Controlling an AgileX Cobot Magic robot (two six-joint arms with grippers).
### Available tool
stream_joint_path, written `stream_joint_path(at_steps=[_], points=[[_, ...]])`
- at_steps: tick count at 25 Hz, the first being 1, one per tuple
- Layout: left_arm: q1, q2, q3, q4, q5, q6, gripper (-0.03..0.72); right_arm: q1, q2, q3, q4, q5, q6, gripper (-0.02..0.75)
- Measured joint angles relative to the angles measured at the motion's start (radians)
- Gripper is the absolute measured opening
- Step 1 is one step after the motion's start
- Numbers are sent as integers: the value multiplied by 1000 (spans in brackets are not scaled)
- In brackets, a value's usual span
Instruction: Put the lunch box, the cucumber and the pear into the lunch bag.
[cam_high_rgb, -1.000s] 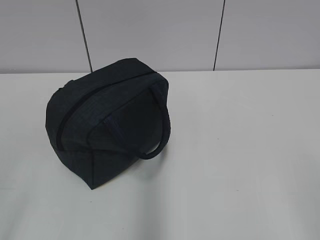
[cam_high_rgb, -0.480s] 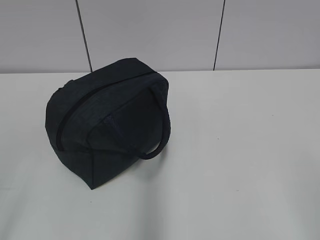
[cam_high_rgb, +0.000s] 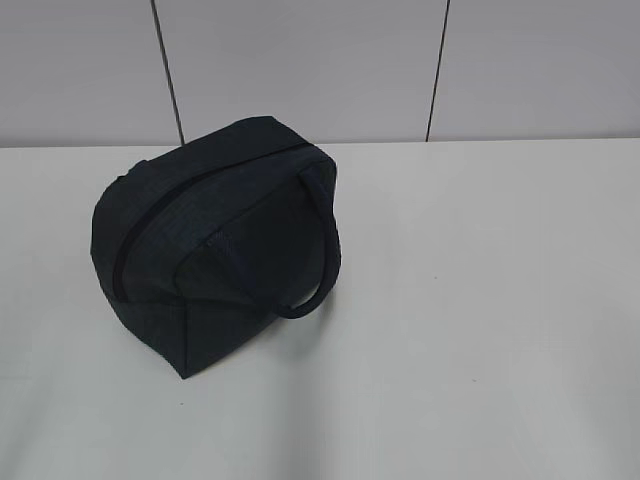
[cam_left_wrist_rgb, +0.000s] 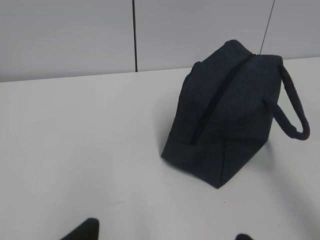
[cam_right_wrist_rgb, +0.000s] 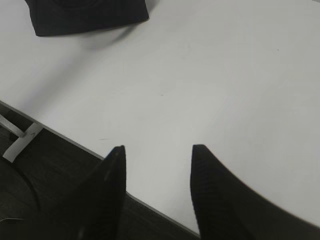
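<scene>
Nearest, at the table's (cam_right_wrist_rgb: 240, 75) front edge, the right gripper (cam_right_wrist_rgb: 159, 150) hangs with its two fingers apart and nothing between them. The left gripper (cam_left_wrist_rgb: 165, 235) shows only two dark fingertips at the bottom of its wrist view, set wide apart over bare tabletop. Farther back stands one lunch bag (cam_high_rgb: 215, 240), zipped closed, left of centre, with one looped handle (cam_high_rgb: 325, 260) visible on its right side. Behind it rises a panelled wall (cam_high_rgb: 300, 60).

lunch bag (cam_right_wrist_rgb: 87, 15) wholly in view, contents hidden
</scene>
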Motion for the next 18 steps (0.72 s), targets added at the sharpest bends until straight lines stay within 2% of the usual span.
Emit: stream_joint_path(at_steps=[4,7,11,18], points=[[0,0,0,0,0,0,467,-81,0,0,0,0,0,337],[0,0,0,0,0,0,467,-182,0,0,0,0,2,337],[0,0,0,0,0,0,467,-276,0,0,0,0,2,337],[0,0,0,0,0,0,467,-310,0,0,0,0,2,337]])
